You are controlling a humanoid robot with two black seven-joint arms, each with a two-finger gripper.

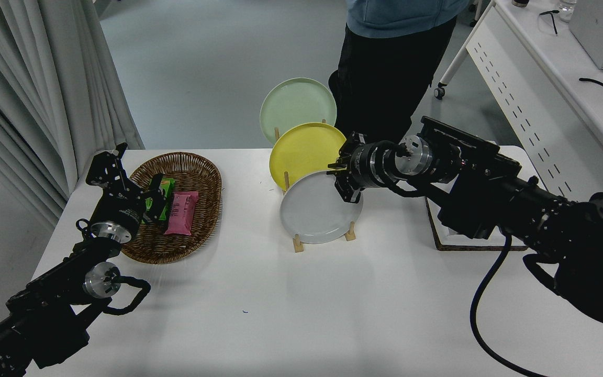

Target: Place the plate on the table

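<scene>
Smooth matt light-grey plate (318, 212) on a pale wooden rack (298, 244); matt white table (291, 303); rough woven wicker basket (197, 167); glossy snack wrappers (181, 212); brown-edged white tray

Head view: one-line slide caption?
Right gripper at the upper right rim of the grey plate, front of three in a wooden rack.

No text, label, brand or number could be read anywhere. The pink packet (180, 212) and the green packet (158, 203) in the wicker basket (197, 173) carried dark print — too small and blurred to make out. The plates and the table (291, 309) were plain — no markings showed on them, but small white print showed on the black left gripper.
</scene>
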